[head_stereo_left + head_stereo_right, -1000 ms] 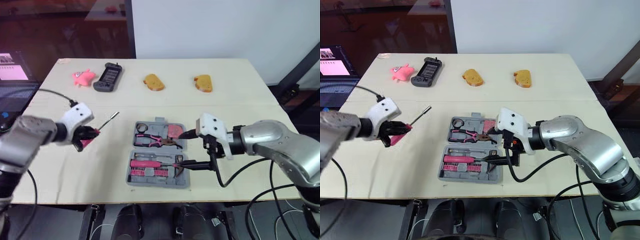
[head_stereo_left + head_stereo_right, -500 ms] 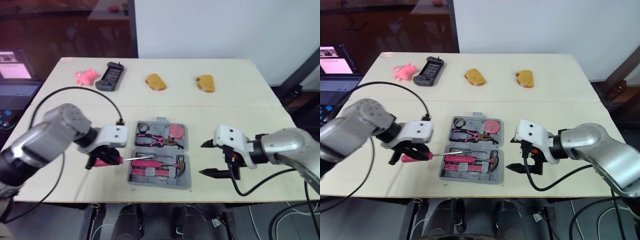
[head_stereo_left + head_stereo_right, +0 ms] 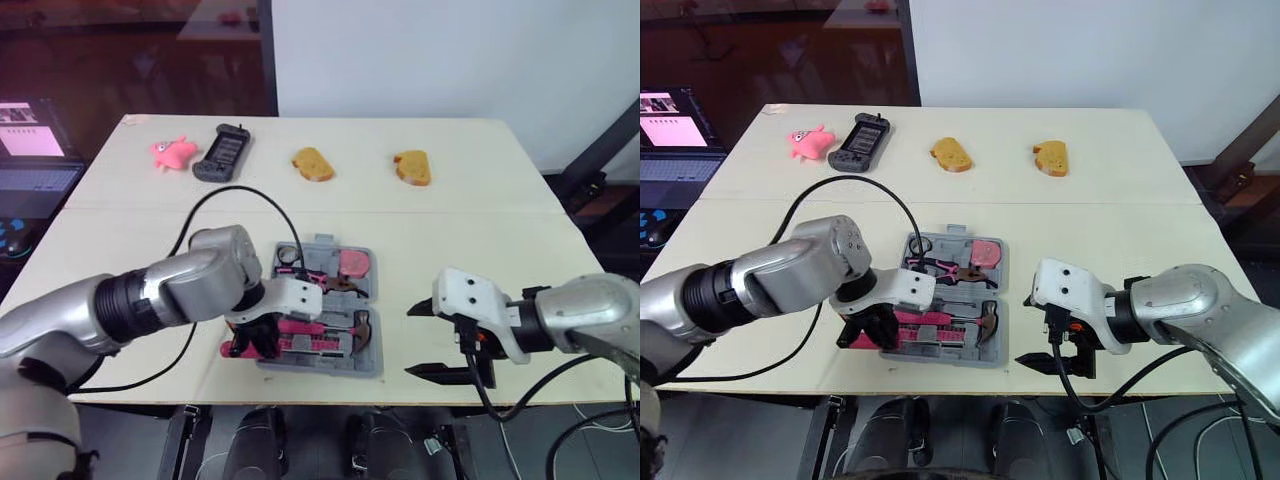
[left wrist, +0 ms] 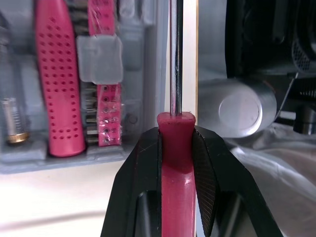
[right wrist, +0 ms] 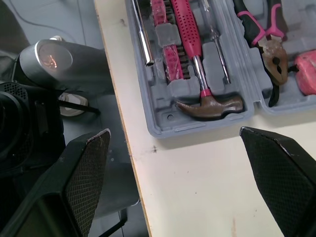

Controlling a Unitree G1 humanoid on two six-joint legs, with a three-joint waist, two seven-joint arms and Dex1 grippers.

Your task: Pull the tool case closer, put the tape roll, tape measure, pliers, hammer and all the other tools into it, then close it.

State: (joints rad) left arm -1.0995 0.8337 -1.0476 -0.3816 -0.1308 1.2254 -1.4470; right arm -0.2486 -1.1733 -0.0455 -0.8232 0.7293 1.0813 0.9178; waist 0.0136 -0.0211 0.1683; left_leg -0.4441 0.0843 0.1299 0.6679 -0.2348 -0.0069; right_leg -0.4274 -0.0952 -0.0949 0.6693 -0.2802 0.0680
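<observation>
The grey tool case [image 3: 365,262] lies open at the table's front middle. In it are pink-handled pliers [image 5: 266,44], a pink tape measure [image 5: 306,69], a hammer [image 5: 210,103], a slim screwdriver and a pink strip of bits. My left gripper [image 3: 250,342] is at the case's front left corner, shut on a pink screwdriver handle [image 4: 175,163]. The screwdriver's steel shaft [image 4: 175,59] runs along the case's front lip. My right gripper [image 3: 428,340] hovers open to the right of the case, nothing between its fingers [image 5: 84,182].
Along the table's back lie a pink toy [image 3: 170,152], a black handset [image 3: 222,152] and two yellow-brown bread-like pieces [image 3: 312,164], [image 3: 411,167]. A laptop [image 3: 30,160] stands off the left side. The case sits close to the table's front edge [image 5: 111,98].
My left gripper has carried the screwdriver rightward, from well left of the case to its front left corner. The right gripper backed away to the right of the case and stays open.
</observation>
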